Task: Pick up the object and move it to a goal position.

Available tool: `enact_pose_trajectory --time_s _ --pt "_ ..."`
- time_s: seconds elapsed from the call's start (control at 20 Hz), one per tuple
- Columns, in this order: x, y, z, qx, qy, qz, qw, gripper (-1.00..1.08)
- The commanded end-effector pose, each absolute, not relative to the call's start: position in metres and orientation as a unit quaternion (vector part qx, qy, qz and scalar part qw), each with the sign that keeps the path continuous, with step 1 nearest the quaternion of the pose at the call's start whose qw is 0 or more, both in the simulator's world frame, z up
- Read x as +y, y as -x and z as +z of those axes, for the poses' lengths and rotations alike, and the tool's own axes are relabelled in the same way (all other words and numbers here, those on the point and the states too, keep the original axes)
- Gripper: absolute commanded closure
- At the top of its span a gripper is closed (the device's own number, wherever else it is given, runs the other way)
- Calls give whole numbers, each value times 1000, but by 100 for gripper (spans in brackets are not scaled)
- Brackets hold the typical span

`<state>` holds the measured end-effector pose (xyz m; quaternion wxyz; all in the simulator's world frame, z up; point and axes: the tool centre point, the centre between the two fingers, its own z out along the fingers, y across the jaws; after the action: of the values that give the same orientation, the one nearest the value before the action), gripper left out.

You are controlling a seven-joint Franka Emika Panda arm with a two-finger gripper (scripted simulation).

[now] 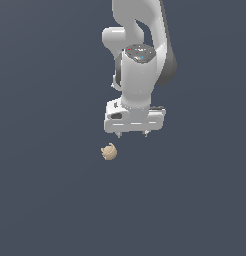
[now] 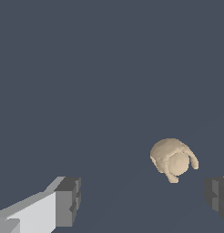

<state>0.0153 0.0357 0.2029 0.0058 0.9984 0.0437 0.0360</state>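
The object (image 1: 109,151) is a small tan roundish lump with a curled nub, lying on the dark grey surface. In the exterior view my white gripper (image 1: 132,134) hangs above it and slightly toward that view's right, not touching it. Its two short fingertips (image 1: 120,134) stand wide apart, so it is open and holds nothing. In the wrist view the object (image 2: 173,160) lies between the two dark finger pads (image 2: 68,200), nearer to one pad than the other, and well below them.
A plain dark grey surface (image 1: 45,200) fills both views. No other objects, containers or edges show.
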Motion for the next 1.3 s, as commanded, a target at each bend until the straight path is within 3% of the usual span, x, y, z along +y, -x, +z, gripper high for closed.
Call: enact_pose_trajectory --time_s 0.0,0.6,1.25 --pt "36 -15 203 44 -998 36 6 -92" --pt "12 -20 218 20 -999 51 5 -92" --pt "0 -19 197 69 -997 41 9 -92"
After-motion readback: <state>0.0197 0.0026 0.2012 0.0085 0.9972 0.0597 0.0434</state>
